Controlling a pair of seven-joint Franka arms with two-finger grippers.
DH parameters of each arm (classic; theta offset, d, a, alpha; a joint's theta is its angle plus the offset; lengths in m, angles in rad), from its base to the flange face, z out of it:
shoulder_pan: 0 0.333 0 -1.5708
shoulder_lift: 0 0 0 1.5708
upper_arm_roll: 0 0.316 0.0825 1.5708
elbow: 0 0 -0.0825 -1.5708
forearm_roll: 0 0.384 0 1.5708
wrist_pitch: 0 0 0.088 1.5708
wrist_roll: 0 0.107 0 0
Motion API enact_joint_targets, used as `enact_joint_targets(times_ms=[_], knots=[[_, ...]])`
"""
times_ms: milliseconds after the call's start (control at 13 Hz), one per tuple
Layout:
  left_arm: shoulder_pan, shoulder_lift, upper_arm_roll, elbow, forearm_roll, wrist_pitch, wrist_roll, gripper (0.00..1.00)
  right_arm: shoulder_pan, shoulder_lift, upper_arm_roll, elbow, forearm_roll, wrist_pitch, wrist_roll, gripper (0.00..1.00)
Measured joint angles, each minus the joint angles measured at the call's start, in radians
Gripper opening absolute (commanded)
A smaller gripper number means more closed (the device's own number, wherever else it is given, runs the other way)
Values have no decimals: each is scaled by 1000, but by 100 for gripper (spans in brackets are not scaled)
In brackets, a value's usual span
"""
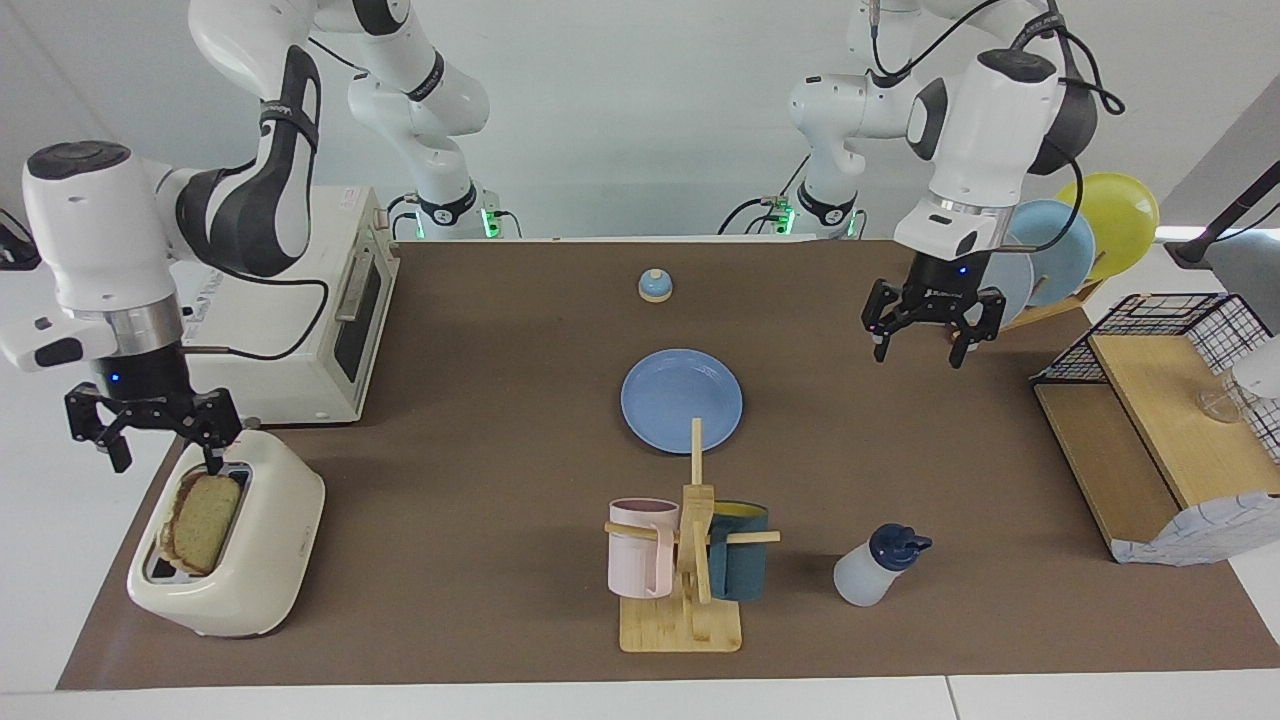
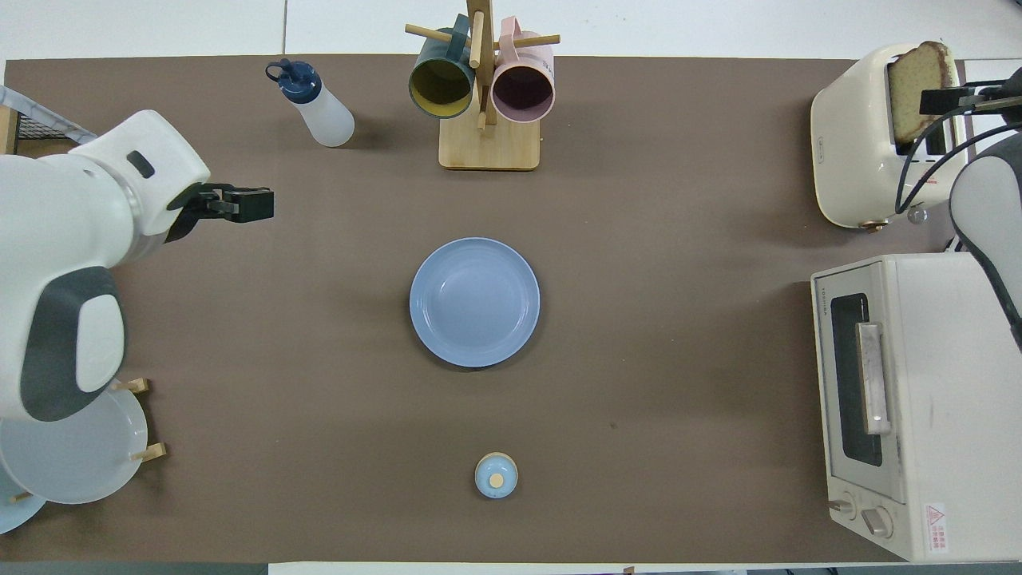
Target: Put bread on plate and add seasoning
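Observation:
The bread (image 1: 205,520) stands in a slot of the cream toaster (image 1: 255,545) at the right arm's end of the table; it also shows in the overhead view (image 2: 918,84). My right gripper (image 1: 160,460) is open just above the toaster's slot end and touches nothing; in the overhead view it (image 2: 942,101) is beside the bread. The blue plate (image 1: 681,400) lies empty at mid-table. The seasoning bottle (image 1: 875,570) stands farther from the robots than the plate, beside the mug tree. My left gripper (image 1: 920,352) is open and empty in the air over the bare mat, near the plate rack.
A toaster oven (image 1: 300,320) stands beside the toaster, nearer to the robots. A wooden mug tree (image 1: 690,560) holds two mugs. A small blue bell (image 1: 655,286) sits nearer to the robots than the plate. A plate rack (image 1: 1060,255) and a wire-and-wood shelf (image 1: 1150,430) stand at the left arm's end.

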Motion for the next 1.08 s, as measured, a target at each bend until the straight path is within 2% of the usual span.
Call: enact_joint_targets(times_ms=[154, 231, 309, 694, 849, 1003, 1080], knots=[[-29, 63, 0, -56, 0, 185, -26, 100, -7, 22, 15, 1, 0, 35, 0, 51], [-38, 107, 0, -82, 0, 299, -33, 100, -7, 23, 23, 2, 0, 35, 0, 18], [-43, 153, 1, -102, 0, 402, -35, 100, -7, 23, 30, 4, 0, 35, -4, 0], [-68, 369, 27, -117, 0, 764, -37, 100, -13, 23, 34, 17, -13, 14, -75, 0], [-187, 460, 160, -90, -53, 855, -46, 100, -16, 24, 37, 68, -68, -87, -107, 0], [-378, 545, 346, -18, -184, 870, -46, 100, -18, 16, 80, 165, -105, -273, -119, 0], [-443, 575, 403, 13, -226, 871, -48, 100, -18, 6, 118, 218, -111, -376, -119, 0]])
